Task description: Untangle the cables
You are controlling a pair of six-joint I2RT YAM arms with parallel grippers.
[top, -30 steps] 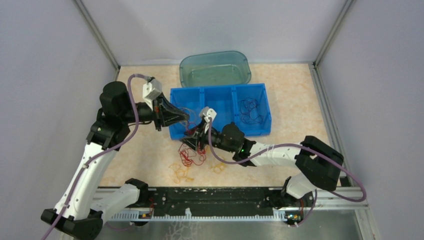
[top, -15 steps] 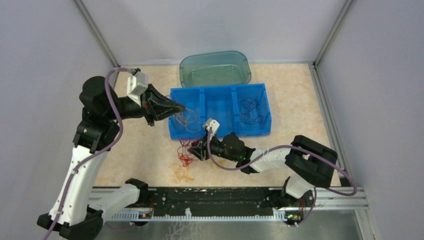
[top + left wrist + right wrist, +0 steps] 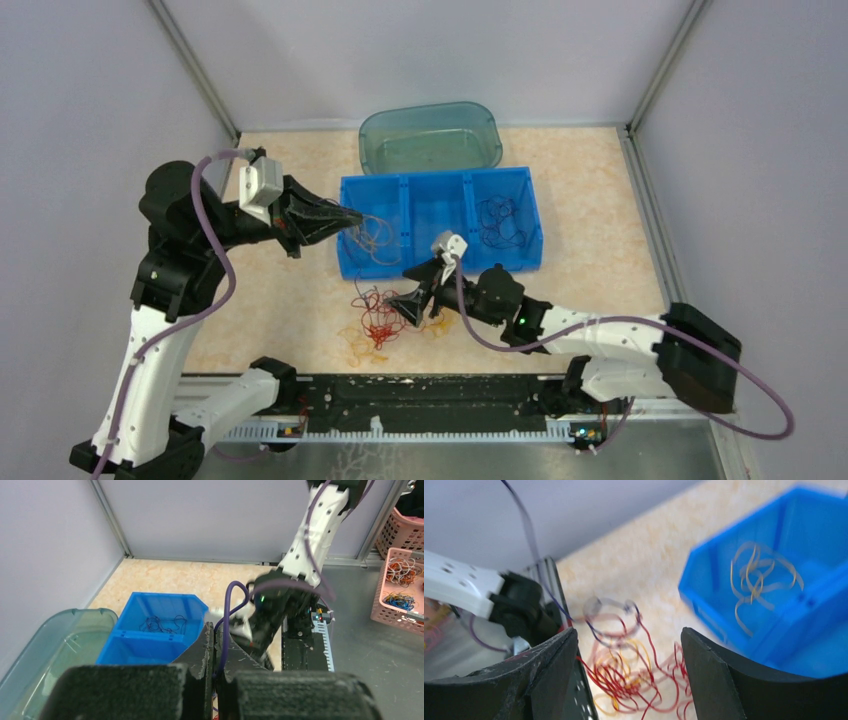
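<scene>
Top external: thin red and yellow-orange looped cables (image 3: 376, 322) are lying on the beige counter (image 3: 290, 300) beside the blue plastic bin (image 3: 436, 178), near its front wall. The right hand (image 3: 404, 306) is hovering open over them, while the left hand (image 3: 350, 215) is hanging closed over the bin's left rim.

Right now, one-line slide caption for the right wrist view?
Open right tool above tangled red and yellow cables on the table; blue bin beside them holds yellow strands.
</scene>
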